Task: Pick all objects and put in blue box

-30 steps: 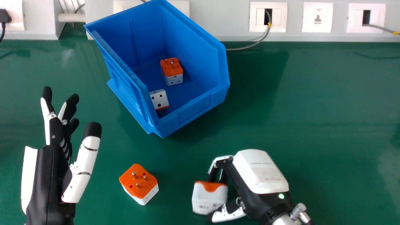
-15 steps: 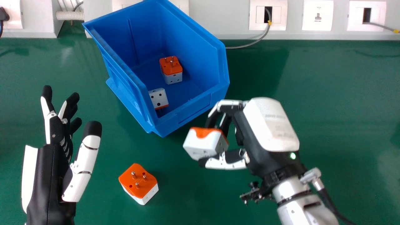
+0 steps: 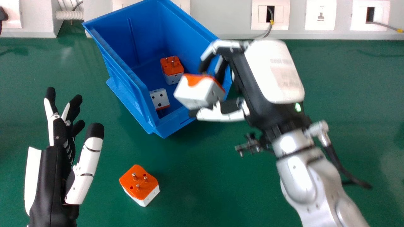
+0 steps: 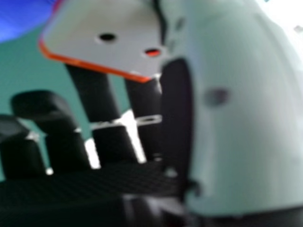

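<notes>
orange and white, that's the plug adapter (image 3: 199, 93), pinched between thumb and fingers of the right hand (image 3: 273, 69), seemingly up over the near rim of the blue box (image 3: 123, 86)! two are home: the pins-up adapter (image 3: 172, 67) deeper inside, the white-faced adapter (image 3: 160, 98) by the left wall. halfway, by my reckoning, with this one to let go and the last adapter (image 3: 139, 186) sitting on the green table (image 3: 195, 189). over on the left, the left hand (image 3: 56, 170), relaxed and empty. and what a chunky customer the held one is: boxy, tilted, white body, orange cap, and in the right hand view round holes in its pale face, one glowing orange inside!
</notes>
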### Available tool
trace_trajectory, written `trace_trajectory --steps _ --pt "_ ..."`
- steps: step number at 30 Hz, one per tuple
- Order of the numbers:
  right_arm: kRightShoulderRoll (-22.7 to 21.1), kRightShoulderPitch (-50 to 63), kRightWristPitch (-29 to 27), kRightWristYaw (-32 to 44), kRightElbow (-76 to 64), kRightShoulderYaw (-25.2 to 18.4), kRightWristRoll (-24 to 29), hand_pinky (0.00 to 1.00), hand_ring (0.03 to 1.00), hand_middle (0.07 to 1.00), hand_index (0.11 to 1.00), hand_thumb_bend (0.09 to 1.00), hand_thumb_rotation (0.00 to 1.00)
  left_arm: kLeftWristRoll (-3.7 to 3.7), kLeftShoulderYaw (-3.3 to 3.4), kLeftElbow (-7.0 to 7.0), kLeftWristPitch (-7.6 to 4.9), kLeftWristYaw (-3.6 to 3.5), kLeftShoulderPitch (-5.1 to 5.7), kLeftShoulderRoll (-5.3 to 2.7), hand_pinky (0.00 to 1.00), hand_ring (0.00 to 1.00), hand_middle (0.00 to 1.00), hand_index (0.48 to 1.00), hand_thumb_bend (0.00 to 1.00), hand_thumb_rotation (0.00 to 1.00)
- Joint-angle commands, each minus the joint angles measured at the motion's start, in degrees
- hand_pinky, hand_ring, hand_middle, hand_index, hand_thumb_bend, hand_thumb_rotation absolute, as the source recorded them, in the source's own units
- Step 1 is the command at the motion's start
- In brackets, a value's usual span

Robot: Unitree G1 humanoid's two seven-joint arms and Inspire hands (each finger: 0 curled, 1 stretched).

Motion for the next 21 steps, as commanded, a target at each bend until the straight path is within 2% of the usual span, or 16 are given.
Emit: trace_trajectory --steps 1,8,10,12,14,17,19,21 --pt "1.31 -4.38 -0.2 -1.14 1.26 -0.45 -0.14 0.06 0.093 0.148 0.469 0.483 0.14 0.21 0.01 -0.84 -1.44 0.26 0.39 0.1 0.93 0.96 0.96 0.951 0.52 0.83" --pt "3.99 -17.06 -0.59 -4.21 15.97 0.38 -0.29 0.08 0.125 0.2 0.47 0.488 0.14 -0.31 -0.15 -2.0 -0.41 0.06 1.36 -0.18 0.92 0.95 0.95 0.944 0.54 0.83" --pt "4.53 -20.95 -0.37 -5.05 22.27 1.23 -0.69 0.1 0.163 0.247 0.471 0.487 0.14 -0.38 -0.11 -2.46 -0.29 0.11 1.78 -0.25 0.92 0.95 0.95 0.941 0.54 0.82" --pt "5.26 -24.5 -0.08 -5.91 28.58 2.04 -0.65 0.14 0.212 0.305 0.474 0.487 0.14 -0.84 -0.07 -2.88 -0.48 -0.04 2.33 -0.29 0.92 0.96 0.95 0.94 0.55 0.82" --pt "6.02 -27.77 -0.48 -7.52 34.95 2.79 -0.32 0.16 0.231 0.331 0.475 0.489 0.14 -0.77 0.07 -3.05 -0.88 -0.07 2.7 -0.16 0.93 0.96 0.95 0.941 0.54 0.82" --pt "7.36 -32.81 -1.2 -8.2 45.02 4.03 0.56 0.21 0.31 0.417 0.481 0.49 0.14 -1.07 0.15 -4.33 -0.07 -0.07 3.73 -0.36 0.93 0.96 0.95 0.939 0.54 0.8" --pt "8.53 -35.49 -1.63 -8.37 50.83 4.28 1.71 0.27 0.378 0.475 0.485 0.49 0.14 -1.71 0.1 -4.81 -0.11 -0.5 4.28 -0.23 0.94 0.96 0.96 0.945 0.53 0.8" --pt "9.45 -37.89 -1.88 -9.63 56.04 5.15 1.57 0.26 0.371 0.477 0.486 0.49 0.14 -1.7 0.17 -5.12 -0.15 -0.49 4.67 -0.25 0.95 0.97 0.96 0.947 0.52 0.8"
